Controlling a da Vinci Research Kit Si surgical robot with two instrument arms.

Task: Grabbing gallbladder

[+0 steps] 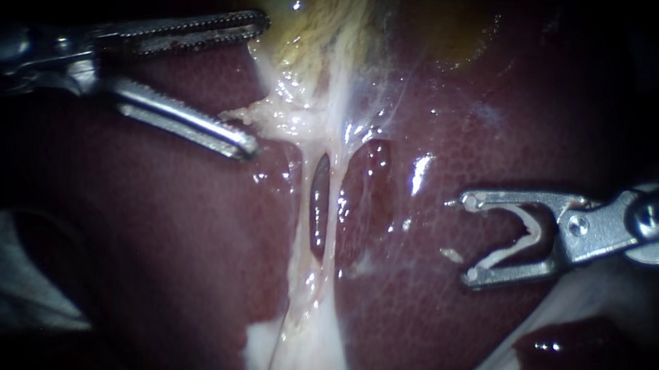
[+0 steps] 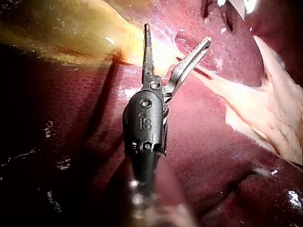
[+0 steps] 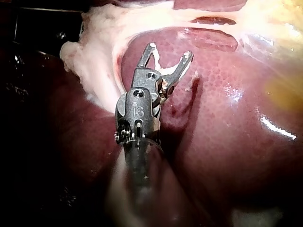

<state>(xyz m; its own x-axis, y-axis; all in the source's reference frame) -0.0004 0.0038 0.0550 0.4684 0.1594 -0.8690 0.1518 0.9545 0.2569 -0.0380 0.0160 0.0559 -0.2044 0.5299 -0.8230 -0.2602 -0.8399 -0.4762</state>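
Wet, dark red liver (image 1: 142,272) fills the endoscope view, its edges lost in darkness. One pale band of tissue (image 1: 309,340) runs from 12 o'clock to 6 o'clock, with one slit-like opening (image 1: 318,208) at centre. One yellowish gallbladder (image 1: 319,19) lies at 12 o'clock. There are two instruments. The left instrument (image 1: 257,85), at 10 o'clock, holds its toothed jaws wide apart just beside the gallbladder's lower edge, gripping nothing. The right instrument (image 1: 468,239), at 3 o'clock, has its jaws apart over liver, a white V-shaped clip loaded between them.

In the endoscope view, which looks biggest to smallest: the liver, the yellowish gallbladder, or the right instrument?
Liver: largest by far.
Gallbladder: next, partly cut off.
Right instrument: smallest, though nearer the camera.
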